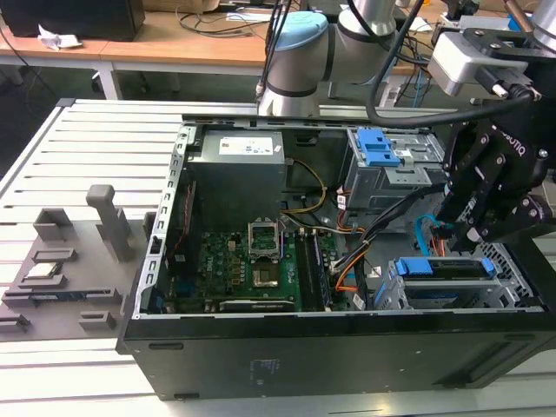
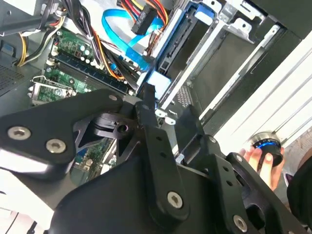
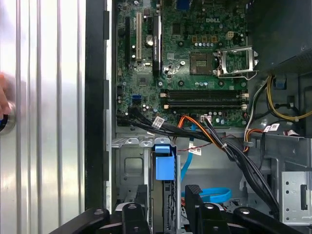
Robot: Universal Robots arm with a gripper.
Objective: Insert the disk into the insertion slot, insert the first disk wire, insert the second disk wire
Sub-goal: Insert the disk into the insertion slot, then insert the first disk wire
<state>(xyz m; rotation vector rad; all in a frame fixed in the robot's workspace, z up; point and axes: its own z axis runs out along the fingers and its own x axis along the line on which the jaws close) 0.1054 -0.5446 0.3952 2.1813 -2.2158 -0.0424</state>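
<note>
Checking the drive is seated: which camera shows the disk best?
The exterior view: the disk shows lengthwise, blue-framed, inside the metal cage. The second wrist view catches it at a slant; the first wrist view sees its blue end.

White lettering stands on the green motherboard point(image 3: 180, 80). A white printed label point(image 1: 247, 148) sits on the grey metal power supply box point(image 1: 204, 153), too small to read.

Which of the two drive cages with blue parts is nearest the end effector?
The insertion slot holding the disk, right beneath the end effector; the blue-tabbed cage sits farther off.
</note>
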